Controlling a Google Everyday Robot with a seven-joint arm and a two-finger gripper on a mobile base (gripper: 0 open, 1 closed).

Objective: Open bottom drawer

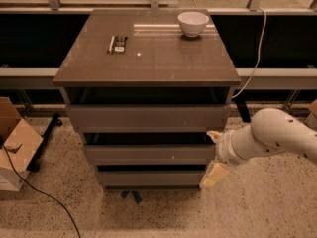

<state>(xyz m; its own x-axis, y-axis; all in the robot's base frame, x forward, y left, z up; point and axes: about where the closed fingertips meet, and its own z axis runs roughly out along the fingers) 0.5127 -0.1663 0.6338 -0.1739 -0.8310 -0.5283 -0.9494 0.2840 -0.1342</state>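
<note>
The grey-brown cabinet (148, 53) has three handle-less drawer fronts. The bottom drawer (148, 178) is the lowest and narrowest front, just above the floor, and looks closed. My gripper (213, 155) is at the cabinet's right side on a white arm (277, 138). It is open. Its upper finger (214, 135) is level with the gap above the middle drawer (148, 153). Its lower finger (214, 174) is beside the right end of the bottom drawer front. I cannot tell whether it touches the front.
A white bowl (193, 23) and a small dark object (117, 43) lie on the cabinet top. A cardboard box (15, 145) stands at the left, with a black cable (44, 197) on the speckled floor. A white cable (255, 58) hangs behind the cabinet at the right.
</note>
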